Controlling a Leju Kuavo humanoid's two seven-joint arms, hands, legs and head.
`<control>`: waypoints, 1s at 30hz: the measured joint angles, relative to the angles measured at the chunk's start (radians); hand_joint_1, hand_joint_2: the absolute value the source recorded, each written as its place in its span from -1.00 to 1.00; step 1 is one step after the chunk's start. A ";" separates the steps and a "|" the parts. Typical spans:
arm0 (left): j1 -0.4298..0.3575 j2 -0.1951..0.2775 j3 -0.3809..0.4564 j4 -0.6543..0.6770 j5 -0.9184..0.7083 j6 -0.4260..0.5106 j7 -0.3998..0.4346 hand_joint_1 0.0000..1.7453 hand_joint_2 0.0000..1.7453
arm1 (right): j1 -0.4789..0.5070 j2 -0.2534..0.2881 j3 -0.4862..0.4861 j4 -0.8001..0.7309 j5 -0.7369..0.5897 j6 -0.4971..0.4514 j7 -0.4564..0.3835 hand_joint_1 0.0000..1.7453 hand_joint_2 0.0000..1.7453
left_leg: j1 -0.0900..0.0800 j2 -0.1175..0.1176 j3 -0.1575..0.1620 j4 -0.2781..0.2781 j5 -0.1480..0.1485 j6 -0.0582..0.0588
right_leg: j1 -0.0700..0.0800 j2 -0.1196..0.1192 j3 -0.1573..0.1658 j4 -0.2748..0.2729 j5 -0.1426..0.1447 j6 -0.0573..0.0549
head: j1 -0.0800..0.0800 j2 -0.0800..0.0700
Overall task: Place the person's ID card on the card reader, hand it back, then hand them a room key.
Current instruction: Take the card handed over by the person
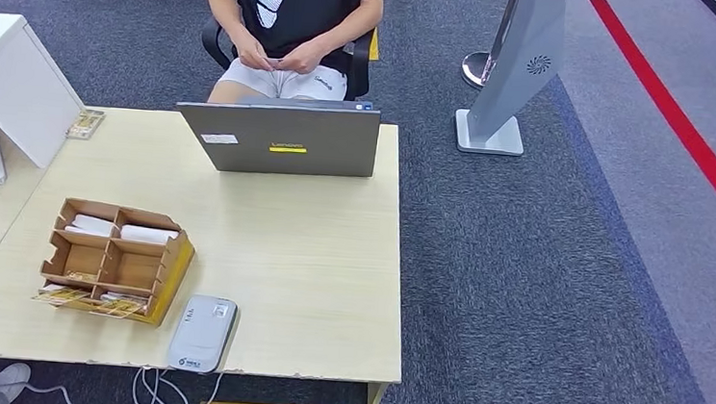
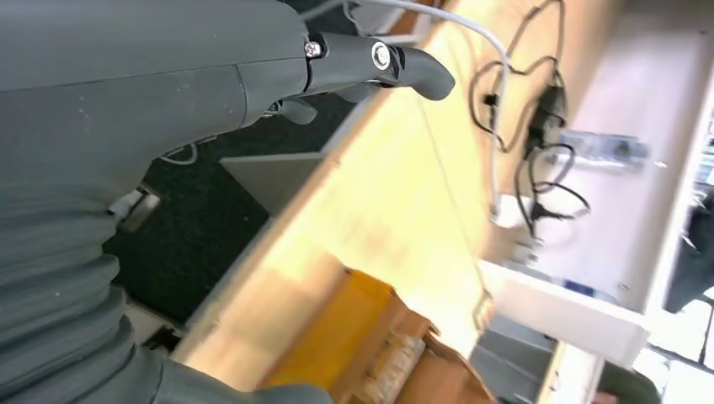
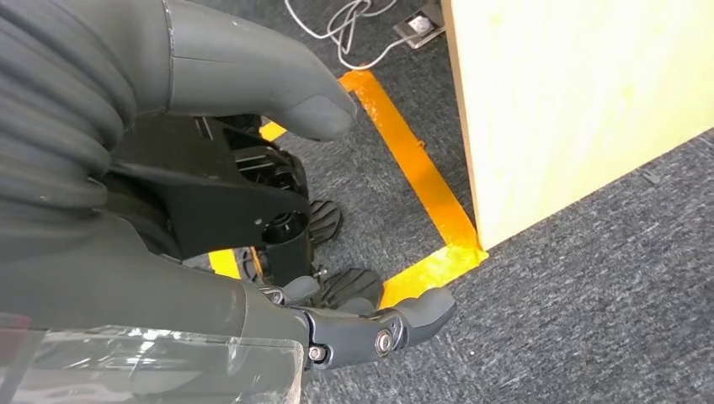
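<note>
Grey plastic, the card reader (image 1: 202, 333) is lying at the near edge of the table (image 1: 328, 287), just beside the cardboard organiser (image 1: 116, 260) that seems to be holding the room keys. The person (image 1: 292, 13) is sitting past the far edge, behind the laptop (image 1: 279, 138), fingering a small flat thing that is probably the ID card (image 1: 274, 62); it is too small to be sure. Such a card is likely handling as thin, stiff, light and slick, so a pinch across its faces near one short end looks best. The left hand (image 2: 210, 84) is raised above table height at the near edge, fingers loosely extended, holding nothing. The right hand (image 3: 278, 252) is hanging over the carpet near the table corner, thumb and fingers apart, touching nothing.
</note>
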 joint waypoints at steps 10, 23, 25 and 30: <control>0.044 -0.004 -0.227 -0.278 -0.339 0.192 -0.104 -1.00 1.00 | -0.011 0.011 -0.055 -0.001 0.056 -0.012 0.006 -1.00 1.00 | 0.000 0.000 0.000 0.002 0.000 0.001 | 0.000 0.000 0.000 0.000 0.001 0.000 | -0.001 0.000; -0.269 0.266 -0.566 -0.277 -1.267 0.589 0.211 -1.00 1.00 | -0.072 0.037 -0.052 0.006 0.179 -0.051 0.178 -1.00 1.00 | 0.000 0.000 0.001 0.002 0.004 0.000 | 0.001 0.000 0.000 0.001 0.004 -0.002 | -0.001 0.000; -0.353 0.305 -0.584 -0.216 -1.339 0.589 0.284 -1.00 1.00 | -0.085 0.040 -0.048 0.006 0.191 -0.052 0.197 -1.00 1.00 | 0.000 0.000 0.000 0.002 0.006 0.000 | 0.001 0.000 0.000 0.001 0.005 -0.002 | -0.001 0.000; -0.542 0.381 -0.615 -0.030 -1.479 0.590 0.396 -1.00 1.00 | -0.109 0.046 -0.030 0.006 0.210 -0.053 0.228 -1.00 1.00 | 0.001 0.001 -0.001 0.002 0.008 0.001 | 0.000 0.001 -0.002 0.001 0.007 -0.002 | 0.000 0.000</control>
